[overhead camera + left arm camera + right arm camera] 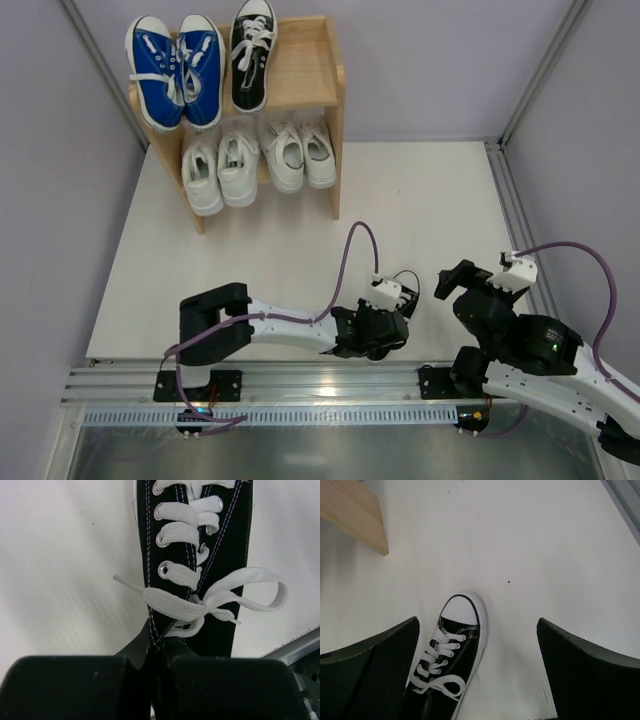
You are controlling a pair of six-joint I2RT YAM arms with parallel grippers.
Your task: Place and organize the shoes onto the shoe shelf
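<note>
Final placement. Your left gripper (159, 656) pinches the black sneaker (200, 535) by its collar at the near edge; your right gripper (456, 282) is spread, empty. Next, lift it to the shoe shelf's (308, 72) free top-right slot.

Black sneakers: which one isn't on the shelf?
The black sneaker on the table, clamped in the left gripper. Its mate sits on the top tier of the shelf, right of the blue pair.

Seven sneakers line the light wooden shelf (310, 75) — blue pair (175, 70) and one black sneaker (253, 55) on top, four white sneakers (238, 165) below — while the second black sneaker (452, 655) sits upright on the worktop (545, 555).
</note>
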